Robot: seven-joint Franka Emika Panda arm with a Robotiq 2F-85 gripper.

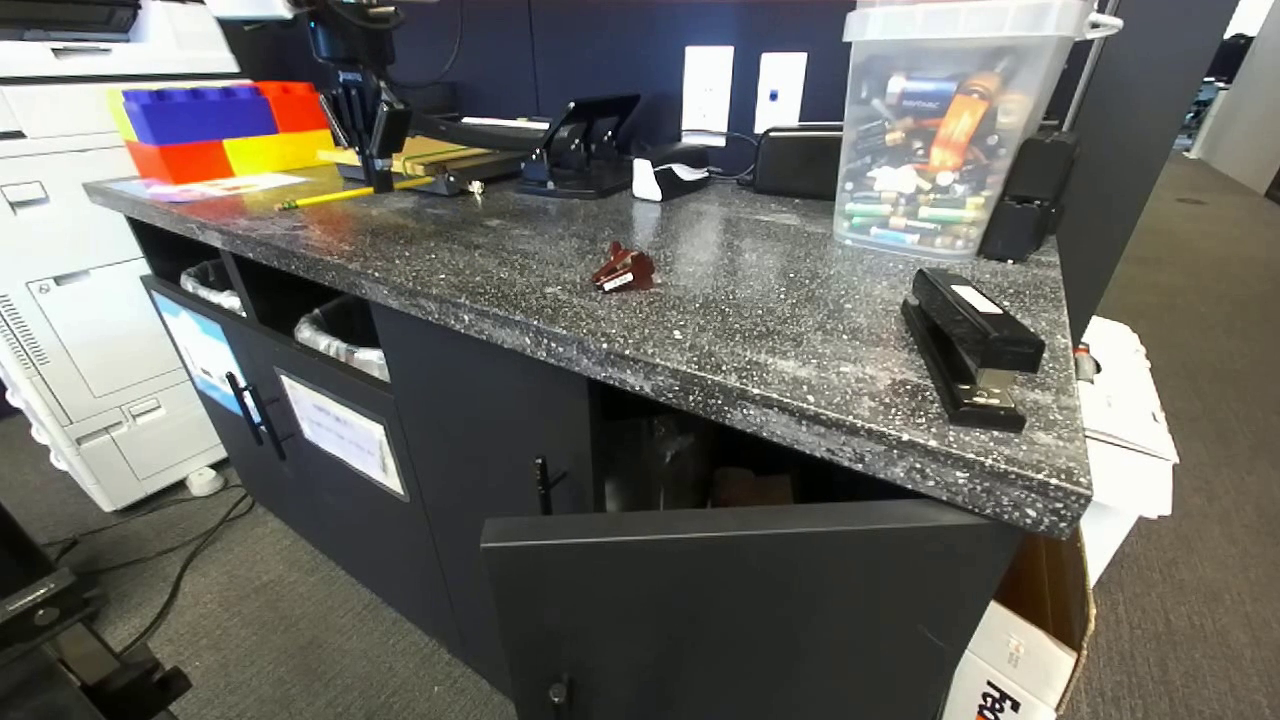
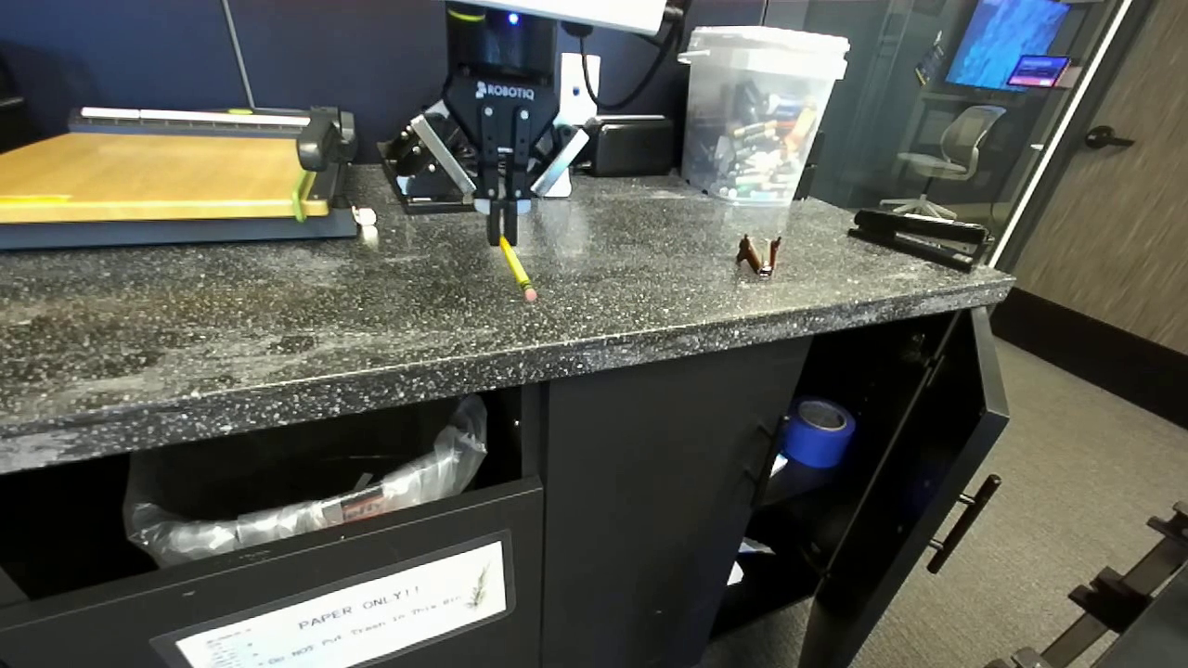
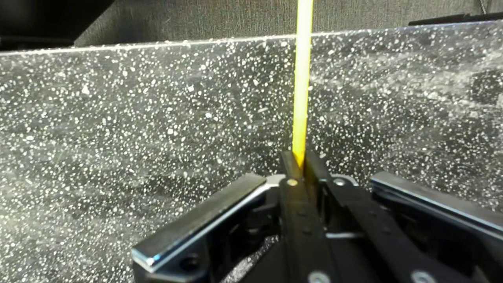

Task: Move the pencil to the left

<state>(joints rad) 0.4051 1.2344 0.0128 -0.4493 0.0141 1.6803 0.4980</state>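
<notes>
When we look from the wrist view, we see the gripper (image 3: pixel 300 157) pinch the yellow pencil (image 3: pixel 302 78), which points to twelve o'clock.

Table (image 1: pixel 770 325), top speckled black, grey and white. Carries: black stapler (image 1: pixel 975 330), near one end; dark red staple remover (image 1: pixel 625 270), well apart from the stapler; clear plastic tub (image 1: pixel 945 55) of batteries (image 1: pixel 920 213), upright; black case (image 1: pixel 797 167), near the tub; black stand (image 1: pixel 572 150), sloping; paper trimmer (image 2: pixel 148 176), yellow-brown top, flat; printed sheet (image 1: pixel 225 188), flat; coloured blocks (image 1: pixel 205 115), stacked, whether on or behind the sheet unclear.
</notes>
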